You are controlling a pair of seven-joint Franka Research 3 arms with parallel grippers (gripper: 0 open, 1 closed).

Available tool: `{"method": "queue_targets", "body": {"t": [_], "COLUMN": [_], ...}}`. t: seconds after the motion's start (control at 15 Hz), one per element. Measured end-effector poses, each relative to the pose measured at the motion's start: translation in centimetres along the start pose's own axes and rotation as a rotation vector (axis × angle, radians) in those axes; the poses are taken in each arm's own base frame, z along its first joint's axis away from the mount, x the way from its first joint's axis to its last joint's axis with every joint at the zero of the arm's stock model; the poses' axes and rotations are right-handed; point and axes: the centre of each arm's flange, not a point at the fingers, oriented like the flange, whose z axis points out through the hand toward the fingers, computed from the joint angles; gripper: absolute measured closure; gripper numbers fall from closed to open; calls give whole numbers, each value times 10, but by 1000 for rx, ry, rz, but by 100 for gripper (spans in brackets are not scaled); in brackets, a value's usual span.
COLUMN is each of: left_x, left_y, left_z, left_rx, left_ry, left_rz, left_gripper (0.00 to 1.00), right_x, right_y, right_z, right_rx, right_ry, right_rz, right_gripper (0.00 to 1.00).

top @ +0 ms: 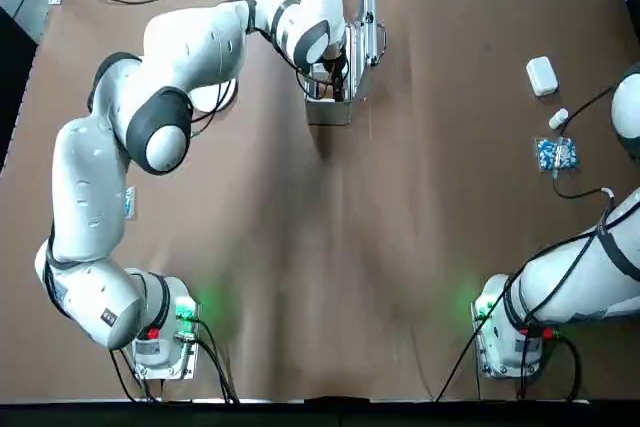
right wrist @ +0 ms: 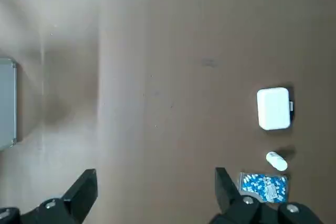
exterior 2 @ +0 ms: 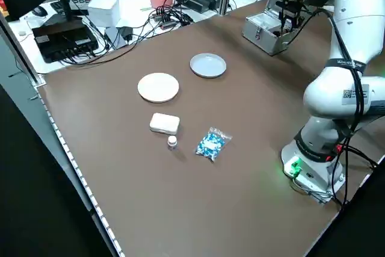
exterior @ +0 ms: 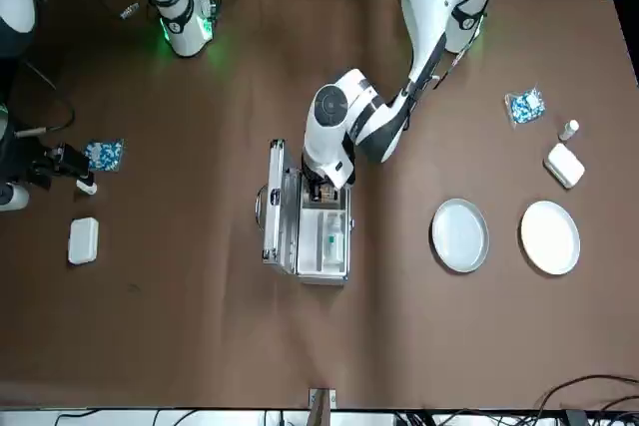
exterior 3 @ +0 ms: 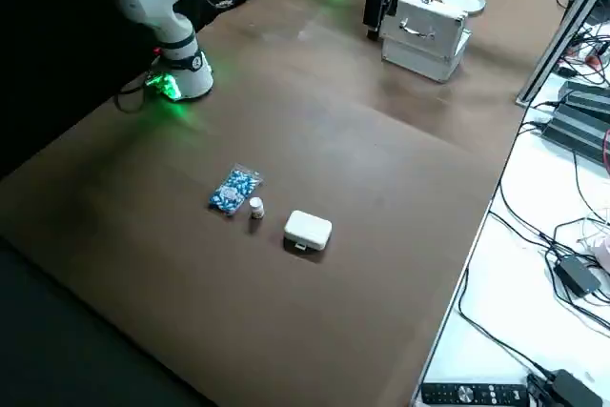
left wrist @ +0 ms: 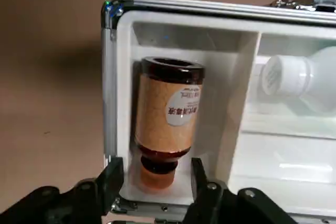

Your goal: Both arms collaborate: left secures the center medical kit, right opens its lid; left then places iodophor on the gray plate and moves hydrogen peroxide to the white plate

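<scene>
Left gripper [left wrist: 157, 162] hangs wide above the opened medical kit [left wrist: 109, 103], likely to straddle the brown bottle [left wrist: 167, 111]; right gripper [right wrist: 156, 171], parked table-right, also wide, leaves it room.

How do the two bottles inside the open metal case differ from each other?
The brown bottle has dark glossy ends and an orange-tan middle, while the white bottle looks plain white. The brown bottle has an oval label with red print facing the camera; the white bottle shows no such label on the part in view. They also sit in different compartments of the case, the brown bottle alone in its own. Both lie inside the case.
</scene>
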Motion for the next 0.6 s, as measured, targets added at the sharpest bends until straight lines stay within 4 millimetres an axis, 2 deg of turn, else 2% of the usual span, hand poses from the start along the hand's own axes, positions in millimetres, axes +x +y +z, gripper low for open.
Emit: {"method": "queue_targets", "body": {"t": [0.2,0.33,0.6], "left_x": [0,-1,4], "left_y": [0,2,9], "left_z": [0,-1,3], "left_rx": [-1,-10,-26], "left_ry": [-1,-9,-17], "left_rz": [-5,-7,-17], "left_gripper": [42,48,53], "right_x": [0,-1,-2], "right_y": [0,-1,-10], "right_z": [1,3,6], "right_rx": [0,1,2], "right_ry": [-2,-13,-29], "right_rz": [0,-1,-16], "right_gripper": [1,1,1]}}
